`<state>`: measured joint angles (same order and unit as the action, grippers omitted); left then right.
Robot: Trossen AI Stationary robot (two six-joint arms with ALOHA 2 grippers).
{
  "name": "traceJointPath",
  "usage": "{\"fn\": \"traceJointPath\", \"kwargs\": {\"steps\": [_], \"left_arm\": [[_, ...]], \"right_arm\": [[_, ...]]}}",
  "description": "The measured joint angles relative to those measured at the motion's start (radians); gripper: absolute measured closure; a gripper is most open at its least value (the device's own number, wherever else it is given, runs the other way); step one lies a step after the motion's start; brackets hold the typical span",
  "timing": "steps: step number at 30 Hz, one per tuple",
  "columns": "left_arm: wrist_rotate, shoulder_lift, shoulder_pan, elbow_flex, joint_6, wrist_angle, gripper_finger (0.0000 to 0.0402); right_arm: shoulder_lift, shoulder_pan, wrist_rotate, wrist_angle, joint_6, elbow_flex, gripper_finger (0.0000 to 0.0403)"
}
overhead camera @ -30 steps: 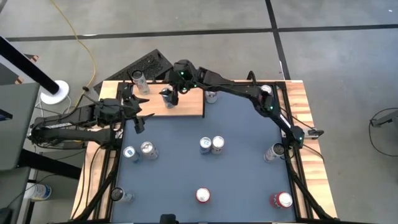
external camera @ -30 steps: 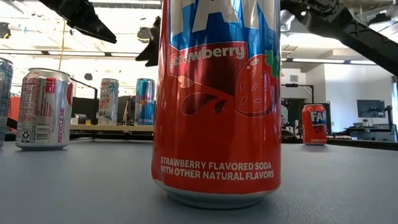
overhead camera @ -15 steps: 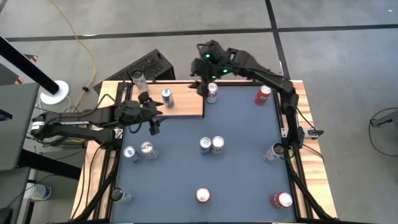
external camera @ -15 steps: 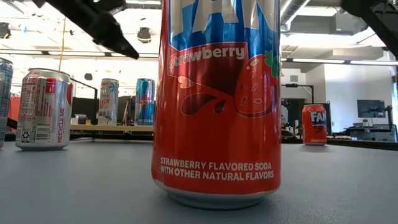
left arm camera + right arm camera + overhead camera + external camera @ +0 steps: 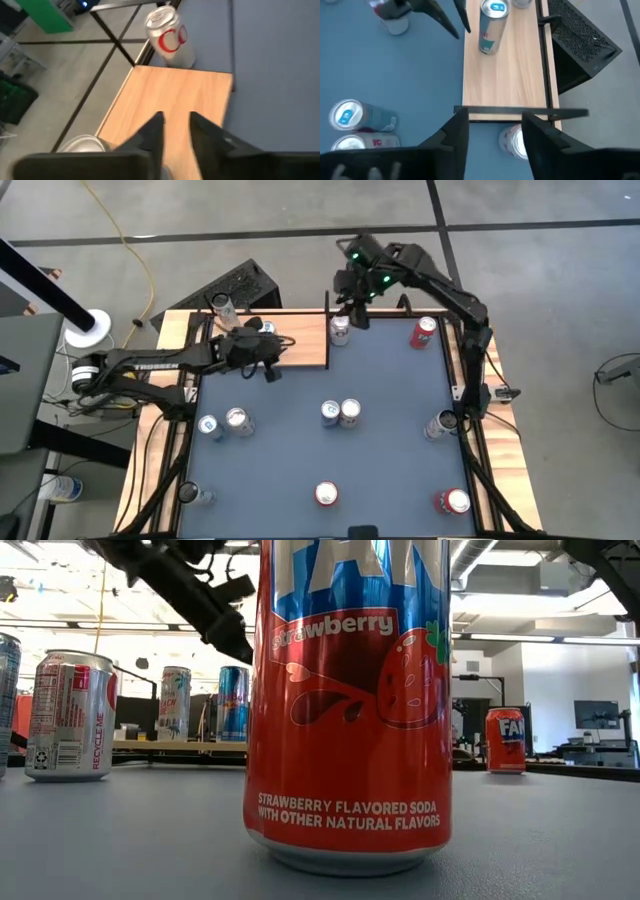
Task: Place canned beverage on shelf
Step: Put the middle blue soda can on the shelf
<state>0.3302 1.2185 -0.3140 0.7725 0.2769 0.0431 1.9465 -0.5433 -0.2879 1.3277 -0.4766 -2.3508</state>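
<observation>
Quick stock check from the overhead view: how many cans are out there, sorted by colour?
Red cans: 3
Blue-topped cans: 3
Silver or pale cans: 6
Total: 12

can (image 5: 266,332) on shelf (image 5: 305,343) | second can (image 5: 340,330) beside shelf

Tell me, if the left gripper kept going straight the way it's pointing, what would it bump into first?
Probably the white-and-red can standing just past the shelf's far edge. The left gripper points along the bare board toward it, though it may be aimed slightly to one side; depth is hard to judge.
</observation>
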Motion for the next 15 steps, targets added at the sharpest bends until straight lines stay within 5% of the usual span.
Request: {"fn": "traceJointPath", "kwargs": {"steps": [3,15], "left_arm": [[-0.004,0.049,-0.004,0.035,0.034,0.000,0.0390],[0.097,0.183,0.006,0.088,0.076,0.076,0.0401]], "right_arm": [[-0.017,-0.042,-0.061,0.013,-0.003,0.000,0.0271],[-0.045,-0.115,-0.159,0.080,-0.056,0.000,0.0348]]}}
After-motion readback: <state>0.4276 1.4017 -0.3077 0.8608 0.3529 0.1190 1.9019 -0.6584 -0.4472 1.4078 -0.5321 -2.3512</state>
